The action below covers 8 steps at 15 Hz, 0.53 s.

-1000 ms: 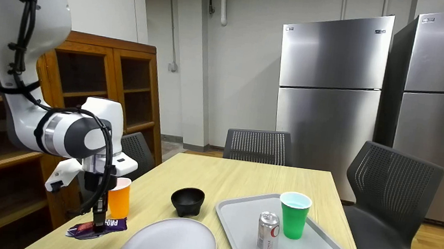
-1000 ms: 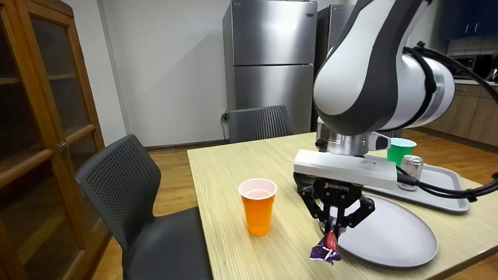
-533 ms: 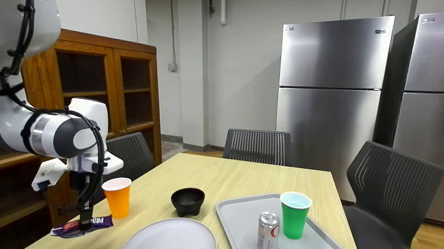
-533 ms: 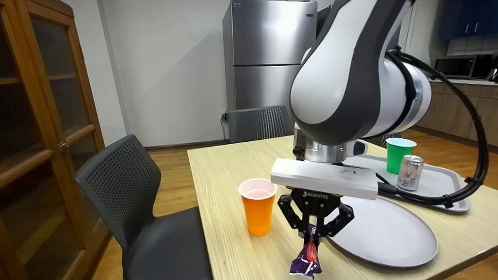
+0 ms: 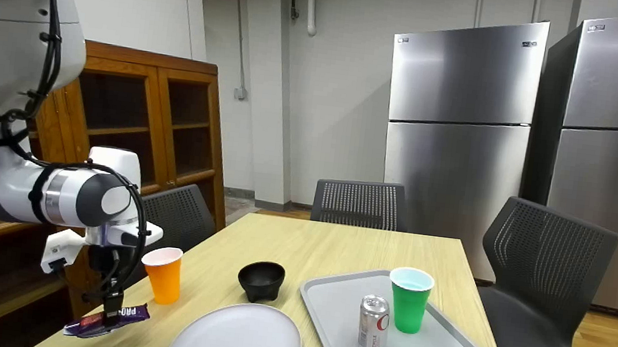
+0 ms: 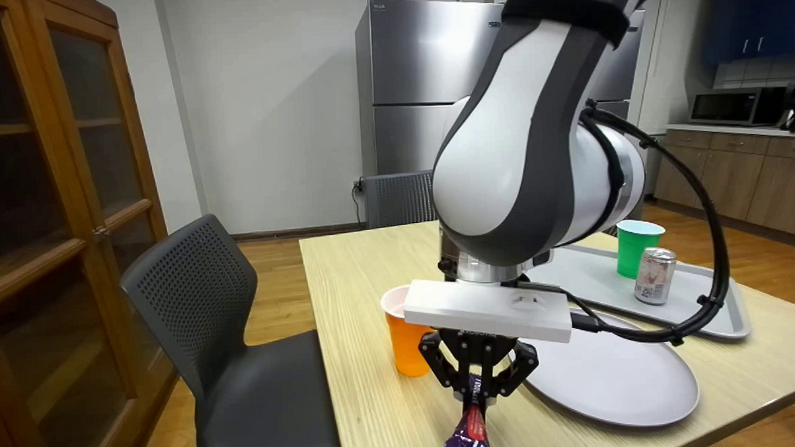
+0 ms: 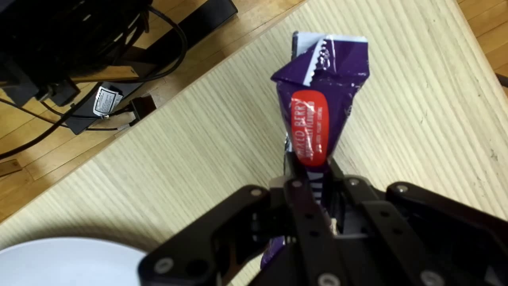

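Observation:
My gripper (image 7: 311, 167) is shut on a purple wrapped bar (image 7: 341, 75) with a red "mixed berry" label. The fingers pinch it around its middle, and both ends stick out. In an exterior view the gripper (image 5: 111, 314) holds the bar (image 5: 133, 314) lying roughly flat near the table's side edge. The gripper (image 6: 476, 401) and the bar's near end (image 6: 470, 439) also show in an exterior view. I cannot tell whether the bar touches the table. An orange cup (image 5: 164, 279) stands upright close to the gripper. A grey plate (image 5: 237, 340) lies on its other side.
A black bowl (image 5: 260, 281) stands behind the plate. A grey tray (image 5: 323, 303) holds a silver can (image 5: 373, 326) and a green cup (image 5: 409, 304). Dark chairs (image 6: 195, 310) stand round the table. Cables (image 7: 131, 75) lie on the floor past the table edge.
My gripper has moved with the bar, leftward in both exterior views, away from the plate and tray. The white piece on the wrist now overlaps the orange cup in an exterior view. The grip stays shut.

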### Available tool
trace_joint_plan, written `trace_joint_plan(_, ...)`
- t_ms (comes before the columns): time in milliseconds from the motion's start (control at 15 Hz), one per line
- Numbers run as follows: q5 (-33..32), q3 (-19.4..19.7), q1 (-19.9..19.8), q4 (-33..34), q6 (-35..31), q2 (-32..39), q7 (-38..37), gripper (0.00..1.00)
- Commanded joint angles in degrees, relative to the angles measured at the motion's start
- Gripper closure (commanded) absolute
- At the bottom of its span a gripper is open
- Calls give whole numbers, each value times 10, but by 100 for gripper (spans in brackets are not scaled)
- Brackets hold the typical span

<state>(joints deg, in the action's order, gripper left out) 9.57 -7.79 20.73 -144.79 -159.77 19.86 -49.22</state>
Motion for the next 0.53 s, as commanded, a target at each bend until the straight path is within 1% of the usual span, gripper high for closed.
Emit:
trace_joint_plan(0,-20,17,21,31,7,29,-24,96)
trace_joint_plan(333,-19,27,34,48,8,50,-22,96)
trace_joint_plan(400,-16,25,33,49,12,48,-20,61)
trace_joint_plan(467,-11,17,27,49,22,44,-9,59)
